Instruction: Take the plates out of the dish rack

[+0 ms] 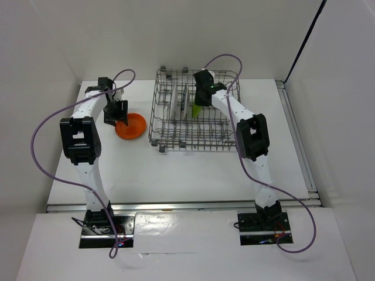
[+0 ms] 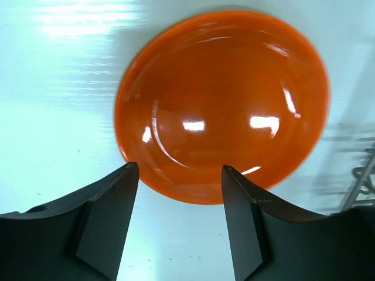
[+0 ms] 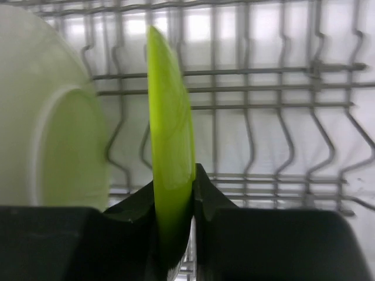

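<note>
The orange plate (image 1: 131,126) lies flat on the table left of the dish rack (image 1: 222,137); it fills the left wrist view (image 2: 222,105). My left gripper (image 1: 116,115) hovers at its left edge, open and empty, its fingers (image 2: 111,216) apart over the plate's rim. My right gripper (image 1: 201,96) is inside the rack, shut on the rim of the lime green plate (image 1: 197,110), which stands on edge (image 3: 171,152). Other plates (image 1: 183,99) stand on edge in the rack's left half. A pale plate (image 3: 47,117) stands left of the green one.
The rack's wire tines (image 3: 281,134) rise right of and behind the green plate. White walls enclose the table on the left, back and right. The table's near edge (image 1: 181,205) runs in front of the arm bases.
</note>
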Robot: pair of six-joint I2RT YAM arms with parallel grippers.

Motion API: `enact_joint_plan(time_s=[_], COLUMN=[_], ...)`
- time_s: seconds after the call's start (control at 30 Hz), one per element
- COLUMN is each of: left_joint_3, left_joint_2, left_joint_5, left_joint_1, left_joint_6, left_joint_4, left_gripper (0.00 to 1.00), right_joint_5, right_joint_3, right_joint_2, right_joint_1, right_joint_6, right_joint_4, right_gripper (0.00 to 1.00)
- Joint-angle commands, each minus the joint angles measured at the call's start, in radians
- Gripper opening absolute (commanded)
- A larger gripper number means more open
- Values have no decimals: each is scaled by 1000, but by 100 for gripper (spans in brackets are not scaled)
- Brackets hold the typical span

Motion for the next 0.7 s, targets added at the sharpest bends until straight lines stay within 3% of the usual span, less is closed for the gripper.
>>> enact_joint_plan(time_s=[0.0, 0.1, 0.47, 0.57, 0.67], left_joint_3=[14, 23, 134, 156, 156], left_joint_2=[-92, -124, -226, -255, -310], left_joint_5=[-63, -51, 105, 194, 429], left_joint_1=[-51, -51, -51, -51, -51], left_joint_6=[21, 12, 23, 58, 118], left_joint_4=[1, 1, -50, -61, -61], left_gripper=[72, 72, 74, 80, 94], right_joint_5=[56, 120, 430, 514, 475], right_joint_3=[50, 74, 145, 130, 85], right_joint_2=[0, 0, -212, -287, -385], right_joint_1=[9, 18, 61, 72, 113], right_joint_6=[-6, -17, -144, -178, -198], right_joint_4=[-16, -51, -7, 30, 106], right_gripper=[14, 0, 0, 0, 0])
